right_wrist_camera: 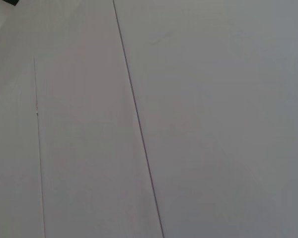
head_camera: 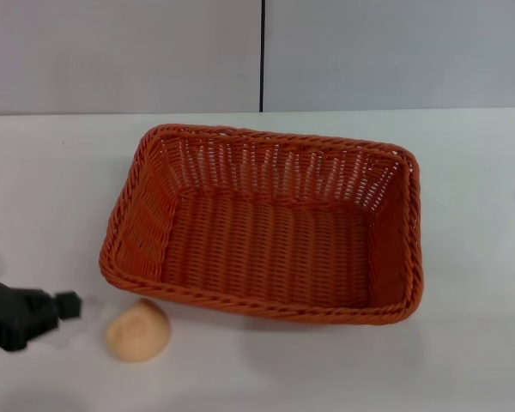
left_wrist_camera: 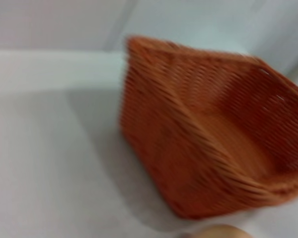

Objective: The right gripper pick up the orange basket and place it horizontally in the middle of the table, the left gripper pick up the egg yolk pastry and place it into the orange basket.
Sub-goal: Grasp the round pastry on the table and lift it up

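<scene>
The orange basket (head_camera: pixel 266 223) lies flat and empty on the white table (head_camera: pixel 472 172), its long side running left to right near the middle. The egg yolk pastry (head_camera: pixel 138 330) sits on the table just outside the basket's front left corner. My left gripper (head_camera: pixel 69 305) comes in low from the left edge, a short gap to the left of the pastry and not touching it. In the left wrist view the basket (left_wrist_camera: pixel 203 139) fills the right half of the picture and a sliver of the pastry (left_wrist_camera: pixel 221 232) shows at the edge. The right gripper is out of view.
A grey panelled wall (head_camera: pixel 369 51) with a dark vertical seam stands behind the table's far edge. The right wrist view shows only wall panels (right_wrist_camera: pixel 213 124) with seams. Bare tabletop lies to the right of and in front of the basket.
</scene>
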Motion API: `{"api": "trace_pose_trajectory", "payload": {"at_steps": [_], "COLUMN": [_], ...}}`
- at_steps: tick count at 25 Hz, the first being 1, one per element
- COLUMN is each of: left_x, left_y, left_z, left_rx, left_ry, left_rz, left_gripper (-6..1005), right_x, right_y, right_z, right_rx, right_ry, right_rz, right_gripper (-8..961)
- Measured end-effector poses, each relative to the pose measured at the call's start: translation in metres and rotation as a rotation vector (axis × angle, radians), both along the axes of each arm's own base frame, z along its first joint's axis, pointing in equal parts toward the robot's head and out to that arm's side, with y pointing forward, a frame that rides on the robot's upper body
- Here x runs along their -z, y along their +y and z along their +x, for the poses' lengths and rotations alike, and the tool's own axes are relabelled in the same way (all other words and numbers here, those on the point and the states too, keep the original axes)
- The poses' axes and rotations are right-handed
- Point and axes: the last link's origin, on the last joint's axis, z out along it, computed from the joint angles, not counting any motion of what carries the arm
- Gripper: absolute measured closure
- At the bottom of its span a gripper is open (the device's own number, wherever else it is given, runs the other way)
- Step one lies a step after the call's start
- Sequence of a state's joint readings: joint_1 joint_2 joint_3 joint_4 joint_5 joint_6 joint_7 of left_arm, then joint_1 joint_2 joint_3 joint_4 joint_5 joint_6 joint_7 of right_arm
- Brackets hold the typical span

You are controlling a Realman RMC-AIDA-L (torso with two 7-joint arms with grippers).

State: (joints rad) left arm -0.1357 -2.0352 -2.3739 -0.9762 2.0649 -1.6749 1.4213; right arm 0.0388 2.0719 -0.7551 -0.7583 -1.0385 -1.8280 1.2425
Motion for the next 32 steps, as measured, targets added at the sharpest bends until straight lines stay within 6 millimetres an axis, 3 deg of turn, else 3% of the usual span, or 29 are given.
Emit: {"api": "trace_pose_trajectory", "payload": {"at_steps": [3, 8, 21, 26, 32], "left_x": [0.004, -0.001, 0.028, 0.040, 0.042], "left_y": [-0.002, -0.002, 0.002, 0.004, 0.005], "left_z": [0.012, 0.017, 0.013, 0.009, 0.005], "left_rx": [0.067, 0.112, 0.166, 0.143, 0.125], "left_ry": [-0.039, -0.077, -0.068, -0.047, -0.033], "left_rz": [-0.064, -0.026, -0.038, -0.049, -0.047], "left_gripper": [876, 824, 393, 166, 168], "right_x": [0.001, 0.003, 0.003, 0.004, 0.004], "right_y": [0.002, 0.005, 0.007, 0.007, 0.006], "right_z": [-0.001, -0.001, -0.001, -0.001, 0.000], "right_rx": [-0.002, -0.008, -0.008, -0.005, -0.003], "right_ry": [0.003, 0.005, 0.004, 0.006, 0.005], "right_rz": [-0.001, 0.005, 0.005, 0.005, 0.004], "right_gripper": [462, 462, 461, 461, 461]}}
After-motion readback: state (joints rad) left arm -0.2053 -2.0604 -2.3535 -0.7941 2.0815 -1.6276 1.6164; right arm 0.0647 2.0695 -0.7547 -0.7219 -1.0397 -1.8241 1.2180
